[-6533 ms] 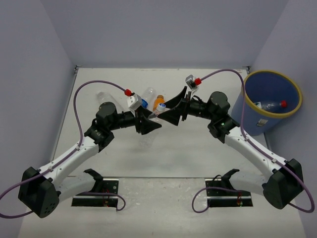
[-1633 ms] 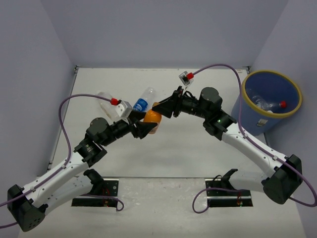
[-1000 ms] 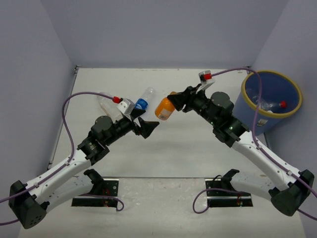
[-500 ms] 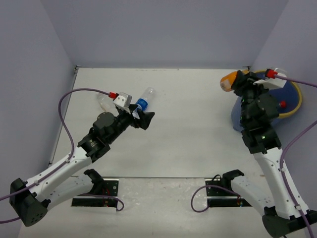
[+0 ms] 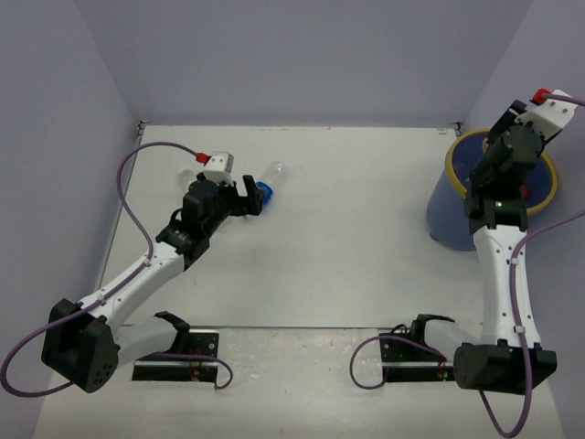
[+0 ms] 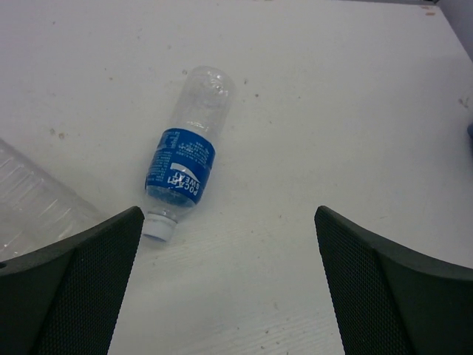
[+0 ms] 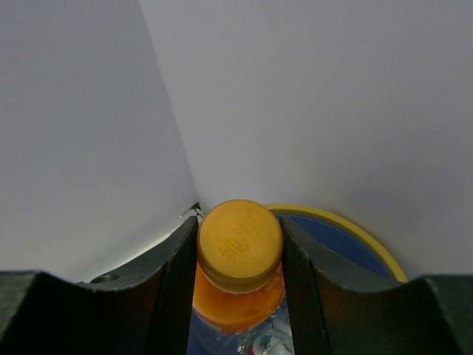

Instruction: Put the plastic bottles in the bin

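A clear bottle with a blue label (image 6: 183, 167) lies on the white table, its white cap toward my left gripper (image 6: 229, 285). That gripper is open and empty, hovering just short of the bottle (image 5: 270, 174); seen from above, the left gripper (image 5: 250, 196) sits beside the blue label. A second clear bottle (image 6: 29, 203) lies at the left edge. My right gripper (image 7: 240, 255) is shut on an orange bottle (image 7: 238, 296) at its orange cap, held over the blue bin (image 7: 336, 248) with the yellow rim. From above, the right arm hides the orange bottle.
The bin (image 5: 446, 215) stands at the table's far right, against the right wall. Clear bottles (image 7: 259, 344) lie inside it under the orange one. Grey walls close the table on three sides.
The right arm has swung right with the orange bottle, from the table's middle to over the bin. The left gripper has moved back and left, closer to the blue-labelled bottle, still open.
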{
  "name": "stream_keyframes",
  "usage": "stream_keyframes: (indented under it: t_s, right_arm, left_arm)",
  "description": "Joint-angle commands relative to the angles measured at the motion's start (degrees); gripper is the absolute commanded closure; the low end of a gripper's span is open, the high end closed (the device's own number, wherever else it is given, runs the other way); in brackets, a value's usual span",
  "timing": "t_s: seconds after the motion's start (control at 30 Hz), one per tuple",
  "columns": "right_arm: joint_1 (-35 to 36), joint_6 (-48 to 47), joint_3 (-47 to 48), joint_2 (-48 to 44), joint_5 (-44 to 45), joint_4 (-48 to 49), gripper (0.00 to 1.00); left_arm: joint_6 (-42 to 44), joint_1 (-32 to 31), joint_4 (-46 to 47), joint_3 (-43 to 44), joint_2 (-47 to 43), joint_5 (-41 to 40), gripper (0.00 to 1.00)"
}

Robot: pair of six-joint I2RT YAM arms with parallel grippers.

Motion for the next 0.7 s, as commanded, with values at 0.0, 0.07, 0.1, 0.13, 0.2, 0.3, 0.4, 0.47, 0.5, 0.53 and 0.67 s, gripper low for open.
stream_keyframes:
  t_s: [0.0, 0.07, 0.1, 0.13, 0.2, 0.3, 0.4, 0.47, 0.5, 0.53, 0.67]
  right_arm:
    - [-1.02, -4.28, 2.1, 4.03, 1.16, 8.86, 1.0]
    - [-1.32, -5.44, 2.28, 6.3, 2.3, 9.98, 1.0]
    - [-1.51, -6.11, 2.43, 7.38, 3.01, 10.55, 1.0]
    - [-1.68, -6.51, 2.47, 8.14, 3.47, 11.04, 1.0]
    - [-2.36, -7.02, 2.89, 10.17, 4.04, 10.93, 0.83]
    - [-2.48, -5.08, 4.5, 11.5, 4.67, 6.8, 0.04]
    - [-2.48, -0.77, 6.79, 11.04, 1.69, 0.69, 0.01]
    - [-2.48, 1.35, 7.63, 9.67, -1.39, -3.41, 0.01]
    - [-2.48, 3.38, 7.76, 7.98, -4.27, -5.28, 0.01]
    - [-2.48, 5.33, 7.83, 6.26, -7.19, -7.06, 0.01]
    - [-2.48, 9.34, 4.43, -1.95, -24.88, -8.54, 0.01]
  left_arm:
    - [0.11, 0.55, 1.46, 2.51, 1.9, 1.89, 0.0]
    - [0.84, 0.69, 1.14, 2.91, 2.92, 1.8, 0.0]
    - [1.15, 0.76, 0.93, 3.17, 3.43, 1.58, 0.0]
    - [1.41, 0.85, 0.76, 3.35, 3.74, 1.49, 0.0]
    - [2.39, 1.07, 0.89, 3.38, 4.57, 1.72, 0.0]
    - [4.25, 1.16, 1.28, 3.95, 6.44, 2.62, 0.0]
    - [6.13, 1.3, 0.97, 5.69, 9.28, 3.99, 0.0]
    - [6.89, 1.34, 0.55, 7.22, 10.78, 4.45, 0.0]
    - [7.31, 1.39, -0.21, 8.36, 13.02, 3.73, 0.0]
    - [7.71, 1.43, -0.98, 9.53, 15.22, 2.95, 0.0]
    - [8.81, 2.3, -4.37, 16.04, 23.31, -0.41, 0.0]
